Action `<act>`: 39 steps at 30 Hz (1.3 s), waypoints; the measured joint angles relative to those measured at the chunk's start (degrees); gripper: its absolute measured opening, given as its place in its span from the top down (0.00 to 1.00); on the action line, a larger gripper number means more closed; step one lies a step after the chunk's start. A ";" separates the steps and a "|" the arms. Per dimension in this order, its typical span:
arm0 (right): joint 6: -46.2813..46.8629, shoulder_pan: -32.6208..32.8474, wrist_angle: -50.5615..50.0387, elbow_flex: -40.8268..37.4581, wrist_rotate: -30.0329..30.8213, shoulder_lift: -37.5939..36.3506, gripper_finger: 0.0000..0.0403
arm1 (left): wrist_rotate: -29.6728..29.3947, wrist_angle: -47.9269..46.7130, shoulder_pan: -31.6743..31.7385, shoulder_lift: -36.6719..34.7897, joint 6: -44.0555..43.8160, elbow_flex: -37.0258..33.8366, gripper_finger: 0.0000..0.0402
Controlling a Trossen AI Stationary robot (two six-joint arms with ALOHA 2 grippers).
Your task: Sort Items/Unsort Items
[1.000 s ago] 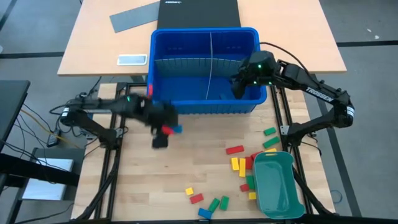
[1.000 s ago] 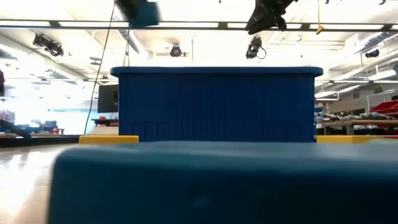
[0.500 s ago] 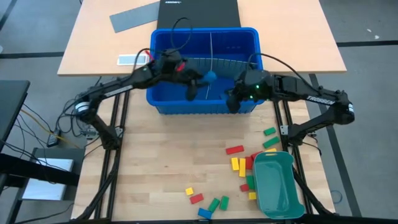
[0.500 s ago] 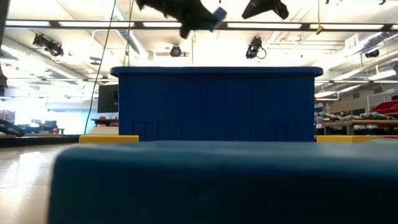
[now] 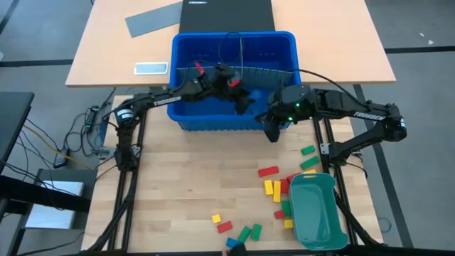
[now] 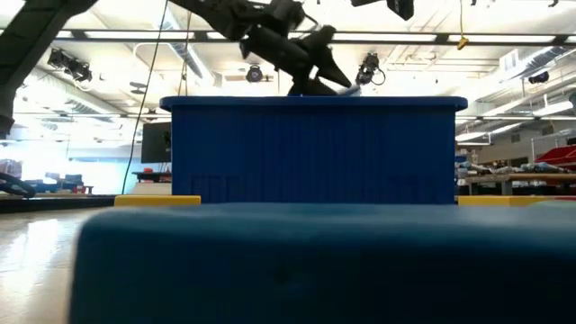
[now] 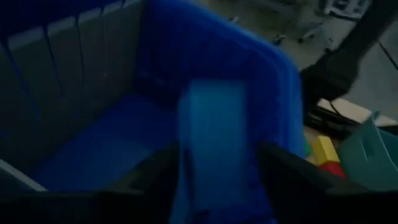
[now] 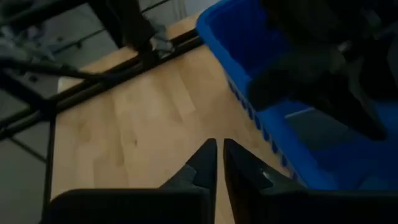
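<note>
A: left gripper (image 5: pixel 242 102) is over the blue bin (image 5: pixel 186 117), fingers spread, blue block (image 7: pixel 214 146) between them looks let go

B: yep. right gripper (image 5: pixel 272 133) pinched closed, empty. Loose blocks (image 5: pixel 268 171) on the counter (image 5: pixel 185 192) look light, hard, slick, so grab the long flat sides

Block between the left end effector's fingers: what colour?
Blue: the block sits over the blue bin, clearest in the left wrist view.
</note>
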 joint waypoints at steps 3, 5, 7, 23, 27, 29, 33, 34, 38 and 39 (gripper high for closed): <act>-0.71 -0.29 -1.93 0.00 -1.13 -0.88 0.86 | -0.91 -2.08 -0.75 0.14 -2.41 0.03 0.34; -0.77 -0.31 -2.15 0.00 -1.53 -1.24 0.82 | -0.94 -4.36 -1.20 -0.59 -1.32 0.15 0.32; -1.02 0.06 -2.18 0.00 -1.67 -1.40 0.78 | -0.91 -7.40 -1.66 -1.75 0.35 0.13 0.34; 2.43 19.00 9.63 -15.22 -17.83 3.87 0.73 | -0.91 -41.59 -6.94 -10.23 11.58 4.00 0.98; 3.73 26.46 20.63 -21.47 -19.24 7.45 0.73 | -0.73 -34.86 -9.07 -14.67 9.24 -2.61 0.99; 4.61 29.80 25.48 -22.84 -19.27 9.86 0.72 | -0.72 -29.34 -10.08 -17.48 6.47 -7.10 0.99; 3.76 35.57 33.22 -22.64 -19.33 16.60 0.70 | -0.24 -17.79 -12.26 -22.38 -0.44 -16.68 0.99; 3.40 36.68 35.20 -22.09 -19.36 18.59 0.69 | -0.24 -15.40 -12.75 -23.49 -1.98 -18.77 1.00; 3.03 39.73 44.01 -20.77 -21.15 26.06 0.71 | -0.23 -11.69 -15.28 -26.36 -3.64 -24.55 1.00; 3.38 39.88 46.28 -20.71 -21.39 27.60 0.72 | -0.25 -11.77 -15.88 -26.66 -3.63 -25.47 1.00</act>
